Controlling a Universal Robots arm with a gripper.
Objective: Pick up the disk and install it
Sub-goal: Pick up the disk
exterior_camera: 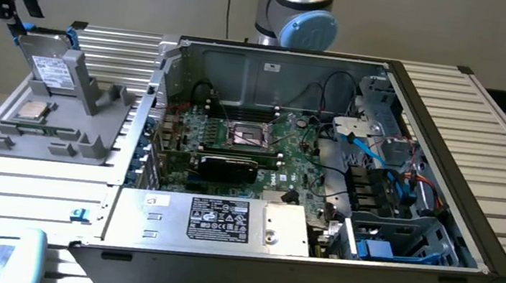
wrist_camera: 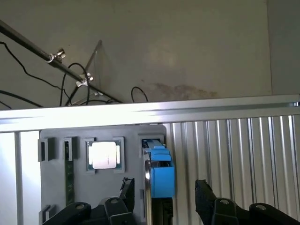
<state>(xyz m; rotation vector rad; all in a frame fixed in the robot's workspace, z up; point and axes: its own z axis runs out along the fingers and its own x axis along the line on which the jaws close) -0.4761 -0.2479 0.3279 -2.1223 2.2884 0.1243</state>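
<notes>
The hand (wrist_camera: 164,187) hangs over the disk (wrist_camera: 161,171) with its fingers (wrist_camera: 126,190) apart, one on each side of the blue carrier end and, as far as shows, clear of it. The disk stands on edge in a slot of the grey holder (exterior_camera: 88,141), near the processor chip (wrist_camera: 104,154). The holder sits on the slatted tabletop (exterior_camera: 25,186), to the exterior view's left of the open computer case (exterior_camera: 241,75). Picking up seems the step in hand. The carrier looks nearer one finger, so centring and staying square to the flat faces should keep the disk from tipping or jamming in its slot.
</notes>
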